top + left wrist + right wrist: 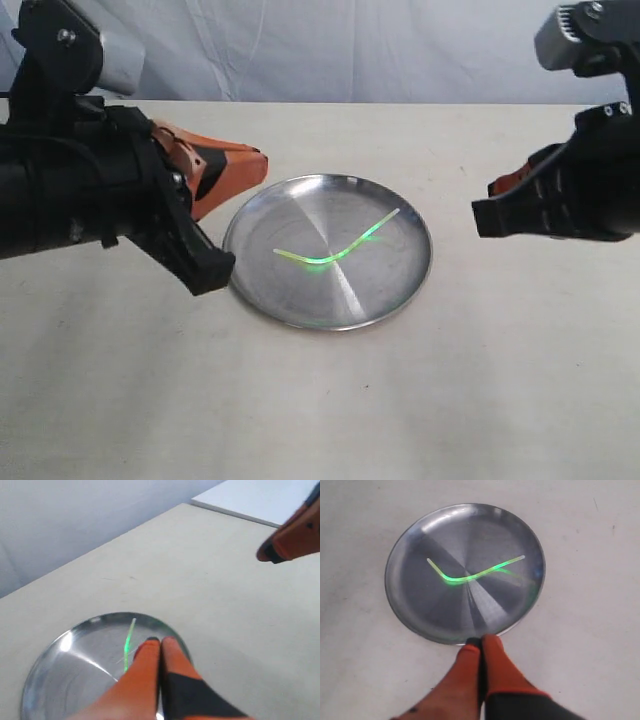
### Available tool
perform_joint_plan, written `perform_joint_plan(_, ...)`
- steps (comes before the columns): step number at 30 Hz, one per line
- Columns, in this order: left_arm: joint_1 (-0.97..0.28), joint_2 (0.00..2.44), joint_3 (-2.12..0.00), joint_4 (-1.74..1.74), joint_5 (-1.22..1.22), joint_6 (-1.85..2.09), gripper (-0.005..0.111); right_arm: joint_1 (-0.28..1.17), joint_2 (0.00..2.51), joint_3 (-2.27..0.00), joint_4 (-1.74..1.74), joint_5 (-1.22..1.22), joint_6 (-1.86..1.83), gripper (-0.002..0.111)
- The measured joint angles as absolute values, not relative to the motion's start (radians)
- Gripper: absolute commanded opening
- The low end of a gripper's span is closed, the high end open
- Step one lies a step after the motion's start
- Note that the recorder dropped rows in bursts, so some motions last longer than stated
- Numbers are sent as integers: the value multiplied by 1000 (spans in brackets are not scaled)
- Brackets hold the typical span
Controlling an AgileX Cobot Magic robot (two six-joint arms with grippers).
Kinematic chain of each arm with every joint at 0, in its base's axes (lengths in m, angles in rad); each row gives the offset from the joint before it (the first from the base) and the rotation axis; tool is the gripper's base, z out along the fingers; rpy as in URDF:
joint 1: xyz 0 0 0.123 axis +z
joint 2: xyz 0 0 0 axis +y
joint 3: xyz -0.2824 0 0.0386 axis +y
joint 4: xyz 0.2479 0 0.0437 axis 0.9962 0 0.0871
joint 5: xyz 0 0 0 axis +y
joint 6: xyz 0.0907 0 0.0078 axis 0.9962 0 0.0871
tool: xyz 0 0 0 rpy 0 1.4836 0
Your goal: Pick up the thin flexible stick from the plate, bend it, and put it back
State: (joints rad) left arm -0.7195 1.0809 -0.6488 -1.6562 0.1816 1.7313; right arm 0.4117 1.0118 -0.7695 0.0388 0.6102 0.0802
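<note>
The pale table [500,390] carries the plate [385,285], where the thin flexible stick [322,260] lies in a shallow V, just beyond both grippers' tips. The left gripper [160,641] and the right gripper [481,640] are each pinched closed on nothing, at opposite sides of the rim. The stick looks featherlight, springy and slick on steel, so pinching one straight arm near its end seems safest.

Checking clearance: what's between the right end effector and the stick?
Nothing loose: a strip of bare table, then the plate's rim and bare floor up to the stick. Exterior view shows it.
</note>
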Motion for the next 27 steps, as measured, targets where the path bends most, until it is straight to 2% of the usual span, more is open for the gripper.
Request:
perform_joint_plan(3, -720, 1078, -646, -1642, 147, 1733, 0, 412, 927, -692, 74, 564, 80, 0)
perform_joint_plan(7, -720, 1078, -644, -1642, -30, 1733, 0, 412, 857, -613, 139, 555, 80, 0)
perform_joint_plan(15, -720, 1077, -644, -1644, -359, 1733, 0, 412, 836, -591, 218, 556, 80, 0)
perform_joint_plan(22, -720, 1077, -644, -1647, -470, 1733, 0, 412, 830, -591, 220, 556, 86, 0)
perform_joint_plan(27, -720, 1077, -644, -1647, -490, 1733, 0, 412, 738, -590, 220, 556, 86, 0)
